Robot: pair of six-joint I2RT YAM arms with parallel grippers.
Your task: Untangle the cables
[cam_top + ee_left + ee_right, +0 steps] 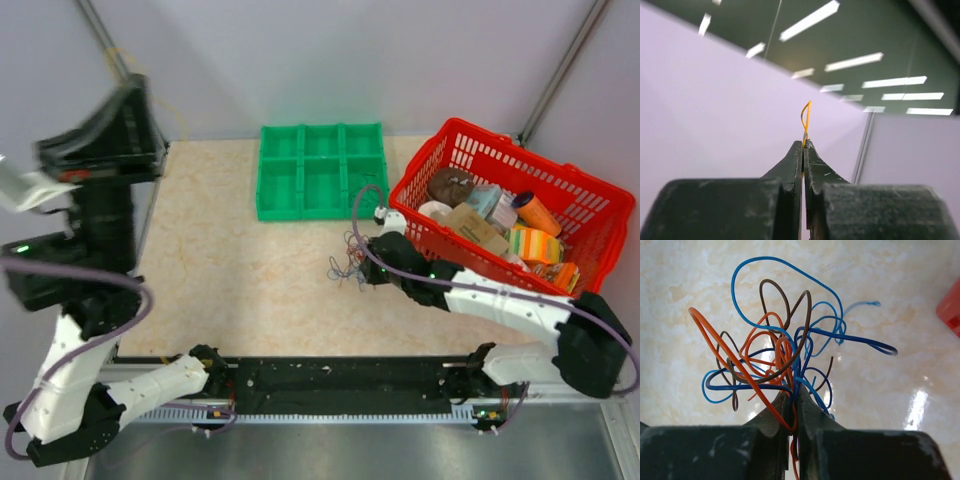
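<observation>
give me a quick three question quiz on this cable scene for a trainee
1. True or false: the left hand is shut on a single yellow strand.
2. Pick one: relative to the tangle, the right hand is A) open above it, B) shut on it, C) well apart from it.
3. Fill in: besides blue and orange, the tangle holds ___ wires.

Key: 1 true; 2 B; 3 brown.
</observation>
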